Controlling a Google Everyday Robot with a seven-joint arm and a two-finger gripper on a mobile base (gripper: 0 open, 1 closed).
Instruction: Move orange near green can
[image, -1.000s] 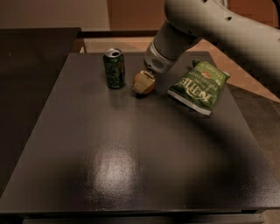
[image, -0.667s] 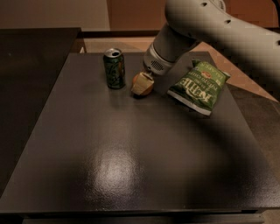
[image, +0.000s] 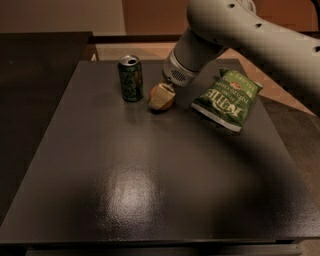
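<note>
The green can (image: 130, 78) stands upright at the back left of the dark table (image: 150, 190). The orange (image: 170, 102) rests on the table just right of the can, a small gap apart. My gripper (image: 161, 96) comes down from the pale arm (image: 240, 35) at the upper right and is shut on the orange. One pale finger (image: 160, 95) covers most of the fruit's front, so only its orange edges show.
A flat green chip bag (image: 226, 98) with white lettering lies right of the orange, under the arm. A second dark surface (image: 35, 75) adjoins the table on the left. The table's front edge runs along the bottom of the view.
</note>
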